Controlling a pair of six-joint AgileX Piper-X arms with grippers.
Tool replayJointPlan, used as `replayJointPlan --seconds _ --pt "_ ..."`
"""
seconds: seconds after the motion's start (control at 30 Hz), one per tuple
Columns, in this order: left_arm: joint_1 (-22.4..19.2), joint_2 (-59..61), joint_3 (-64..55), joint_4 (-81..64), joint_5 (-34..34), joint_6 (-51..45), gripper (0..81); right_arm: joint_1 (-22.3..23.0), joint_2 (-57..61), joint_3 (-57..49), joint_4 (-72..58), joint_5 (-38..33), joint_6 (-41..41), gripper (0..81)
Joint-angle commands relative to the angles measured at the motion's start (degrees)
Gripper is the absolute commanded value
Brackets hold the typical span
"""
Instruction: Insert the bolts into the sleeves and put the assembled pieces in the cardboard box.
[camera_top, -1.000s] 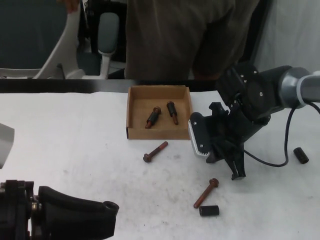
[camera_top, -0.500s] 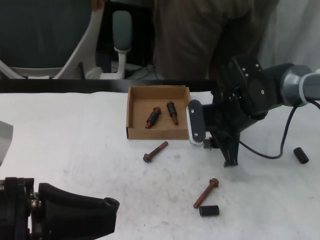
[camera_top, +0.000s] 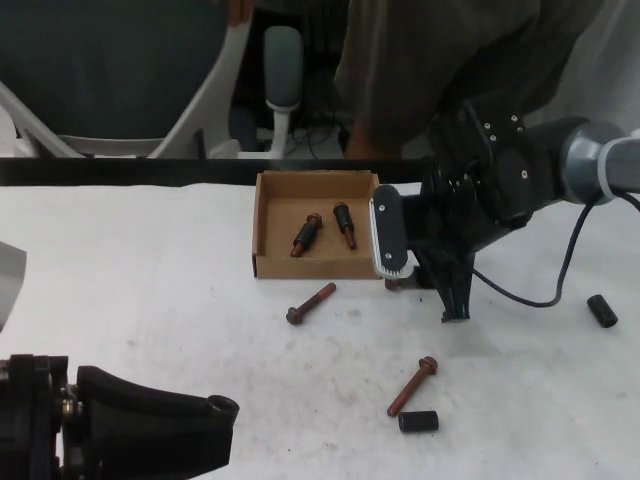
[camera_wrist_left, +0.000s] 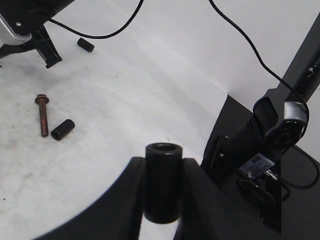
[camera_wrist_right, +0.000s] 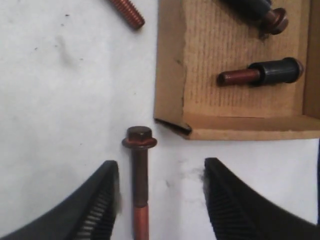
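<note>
The cardboard box (camera_top: 262, 226) sits at the back middle of the bench with two bolt-in-sleeve pieces (camera_top: 307, 234) (camera_wrist_right: 260, 74) inside. My right gripper (camera_top: 430, 292) (camera_wrist_right: 160, 167) hovers open by the box's front right corner, its fingers either side of a copper bolt (camera_wrist_right: 139, 180) lying on the bench. My left gripper (camera_wrist_left: 162, 200) stays raised at the front left, shut on an upright black sleeve (camera_wrist_left: 162, 182). Another bolt (camera_top: 310, 303) lies in front of the box. A third bolt (camera_top: 413, 385) (camera_wrist_left: 43, 115) lies beside a loose sleeve (camera_top: 418, 421) (camera_wrist_left: 62, 129).
One more black sleeve (camera_top: 601, 310) (camera_wrist_left: 85, 44) lies at the far right near the right arm's cable (camera_top: 560, 280). A dark stand with cabling (camera_wrist_left: 270, 145) is off the bench edge. A person stands behind the bench.
The right arm has drawn back from the front bolt and sleeve toward the box corner. The left arm with its sleeve has stayed put.
</note>
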Motion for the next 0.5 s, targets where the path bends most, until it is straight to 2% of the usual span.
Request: replayJointPlan --seconds 0.0,0.23,0.47 --pt "-0.22 -0.41 -0.03 -1.05 0.43 -0.22 0.8 -0.29 -1.01 -0.41 1.54 -0.87 0.27 49.2" --pt "-0.22 -0.41 -0.03 -1.05 0.43 -0.22 0.8 -1.25 -0.67 -0.63 1.54 -0.87 3.48 42.3" --pt "-0.22 -0.41 -0.03 -1.05 0.43 -0.22 0.8 -1.25 2.33 -6.29 6.21 -0.87 5.42 42.0"
